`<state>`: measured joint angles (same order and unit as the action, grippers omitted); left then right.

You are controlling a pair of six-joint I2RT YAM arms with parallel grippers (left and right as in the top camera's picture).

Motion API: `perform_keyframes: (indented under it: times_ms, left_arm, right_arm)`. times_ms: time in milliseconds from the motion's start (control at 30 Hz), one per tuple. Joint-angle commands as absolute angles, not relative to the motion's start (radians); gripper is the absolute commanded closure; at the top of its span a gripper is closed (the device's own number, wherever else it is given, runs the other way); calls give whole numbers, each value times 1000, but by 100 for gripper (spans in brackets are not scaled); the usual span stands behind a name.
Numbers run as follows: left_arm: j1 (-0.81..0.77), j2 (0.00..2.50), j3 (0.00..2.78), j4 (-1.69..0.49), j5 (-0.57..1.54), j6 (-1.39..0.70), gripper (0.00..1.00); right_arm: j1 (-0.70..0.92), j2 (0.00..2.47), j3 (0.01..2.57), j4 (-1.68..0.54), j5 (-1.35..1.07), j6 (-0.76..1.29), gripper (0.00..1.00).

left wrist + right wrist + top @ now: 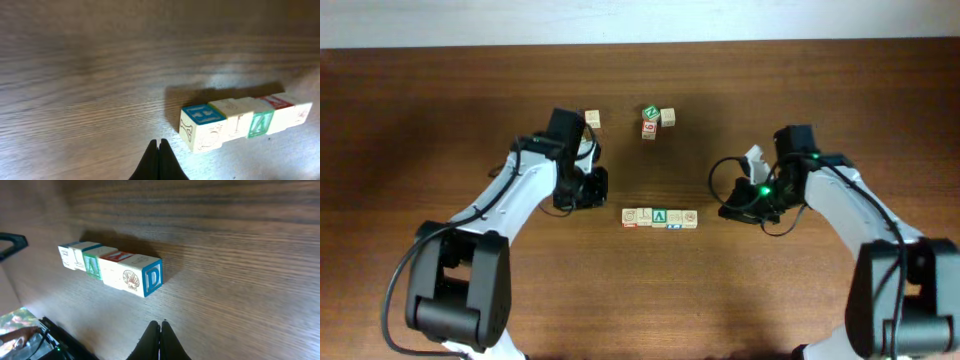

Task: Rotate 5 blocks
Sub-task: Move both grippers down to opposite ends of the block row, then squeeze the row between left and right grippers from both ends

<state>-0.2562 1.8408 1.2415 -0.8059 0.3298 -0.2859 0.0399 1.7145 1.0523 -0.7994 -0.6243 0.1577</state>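
Five pale wooden blocks (660, 217) lie touching in a straight row at the table's middle. In the left wrist view the row (240, 122) runs to the right, its near end cube (201, 114) topped blue, with green (260, 124) and red (274, 101) faces further along. In the right wrist view the row (107, 267) ends in a blue "D" face (152, 278). My left gripper (603, 189) (159, 143) is shut and empty, just left of the row. On the other side, a little right of the row, my right gripper (726, 211) (160, 324) is shut and empty too.
At the back of the table a green cube sits just behind a red "6" cube (649, 127), with a pale cube (668, 117) beside them. Another pale cube (592, 119) lies further left, behind my left arm. A black cable (720, 178) loops off the right arm.
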Motion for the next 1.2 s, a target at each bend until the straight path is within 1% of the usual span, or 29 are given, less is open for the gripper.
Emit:
perform_keyframes:
  times_ms: [0,167,367,500,1167]
  left_arm:
    - [-255,1844,1176,-754,382,-252,100]
    - [-255,1844,1122,-695,383,-252,100]
    - [-256,1848,1092,-659,450,-253,100]
    - [-256,1850,1090,-655,450,-253,100]
    - [-256,1851,1061,-614,450,-253,100]
  right_arm:
    - [82,1766,1047,-776,-612,175,96]
    - [91,1776,1047,-761,-612,175,96]
    - [91,1776,1047,-752,-611,175,96]
    - [92,1776,1047,-736,-577,208,96]
    - [93,1776,1030,-709,-570,228,96]
